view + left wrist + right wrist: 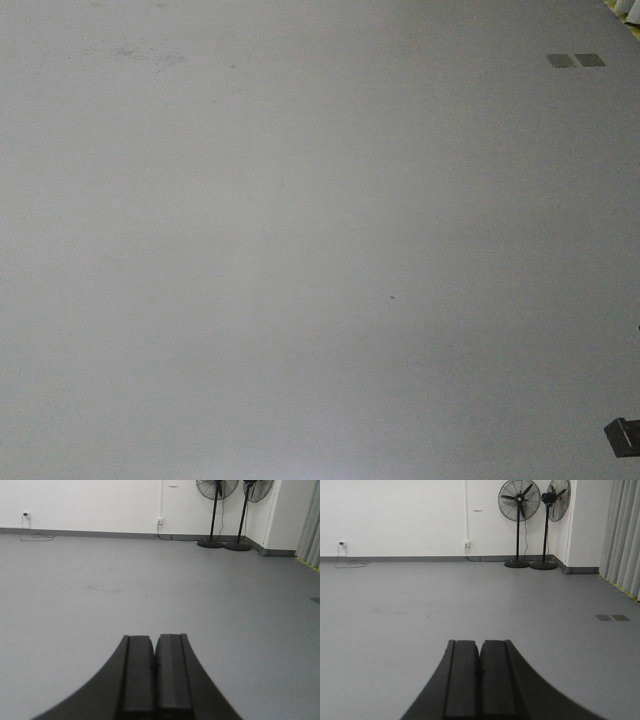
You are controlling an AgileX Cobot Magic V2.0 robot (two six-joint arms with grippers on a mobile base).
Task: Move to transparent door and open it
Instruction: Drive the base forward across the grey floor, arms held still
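The left gripper (155, 642) is seen at the bottom of its wrist view as two flat, matte black fingers (139, 675) with straight inner edges, pressed together with only a thin seam between them and flanked by curved black housing. The right gripper (480, 645) is shown the same way, its ribbed black pads (496, 680) closed against each other with nothing held. Beneath and beyond both, a smooth, matt grey floor (300, 250) is spread out, marked by faint dark scuffs (95, 587) and a small speck (392, 297). A dark, blocky object (622, 435) is cut off at the lower right edge of the front view; what it is cannot be told. Two small dark rectangular floor plates (613, 617) are set flush in the floor to the right. Further off, pale vertical blinds (620, 535) are hung along the right side, next to a white pillar (585, 525). Two black pedestal fans (519, 500) with round wire cages and disc bases are stood side by side in the far corner. The far white wall (395, 515) is edged by a grey skirting (410, 558) and fitted with two sockets (467, 544), from one of which a thin cable (35, 537) is trailed on the floor. The transparent door is not shown in any of the three views.
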